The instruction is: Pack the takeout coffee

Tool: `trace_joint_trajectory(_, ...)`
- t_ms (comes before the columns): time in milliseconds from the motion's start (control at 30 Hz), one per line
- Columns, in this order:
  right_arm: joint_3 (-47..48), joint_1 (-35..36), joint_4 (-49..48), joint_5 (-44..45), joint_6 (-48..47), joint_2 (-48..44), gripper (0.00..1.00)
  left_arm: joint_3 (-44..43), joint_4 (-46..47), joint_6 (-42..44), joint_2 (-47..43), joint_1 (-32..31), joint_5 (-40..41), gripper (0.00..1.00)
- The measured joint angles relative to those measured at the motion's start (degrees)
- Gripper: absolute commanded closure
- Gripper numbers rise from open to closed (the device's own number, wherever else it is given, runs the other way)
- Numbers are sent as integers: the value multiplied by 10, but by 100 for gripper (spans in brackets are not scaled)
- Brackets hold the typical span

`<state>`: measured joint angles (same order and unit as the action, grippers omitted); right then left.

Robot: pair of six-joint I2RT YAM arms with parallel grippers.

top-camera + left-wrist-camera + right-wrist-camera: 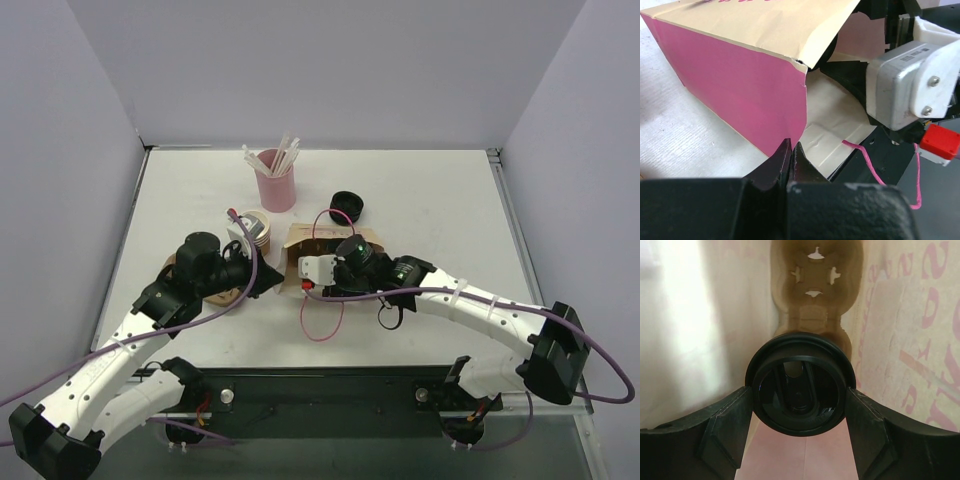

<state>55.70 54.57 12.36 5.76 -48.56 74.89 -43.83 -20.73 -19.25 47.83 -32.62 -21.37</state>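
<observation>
The pink-and-cream paper bag [300, 240] lies on its side mid-table, mouth toward the arms. In the right wrist view I am inside it. My right gripper [799, 390] is shut on the takeout coffee [800, 390], one finger on each side of its round black lid. The brown pulp cup carrier [815, 290] lies just beyond it, deeper in the bag. My left gripper [791, 147] is shut on the lower edge of the bag's [740, 85] mouth. In the top view it [272, 280] sits at the bag's left corner. The right wrist [350, 260] reaches into the mouth.
The pink cup of white straws [275, 180] stands behind the bag. A loose black lid [346, 207] lies to its right. A stack of brown cups [256, 230] stands left of the bag. The bag's pink cord handle [320, 320] loops toward the near edge.
</observation>
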Motion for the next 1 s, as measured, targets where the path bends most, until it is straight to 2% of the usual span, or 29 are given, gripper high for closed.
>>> trace_joint_trajectory(567, -13, -34, -17, -3, -19, 18, 65, 0, -7, -9, -1, -6, -10, 100)
trace_joint_trajectory(1000, -63, -43, -85, -6, -21, 16, 65, 0, -7, -29, -1, -10, -16, 100)
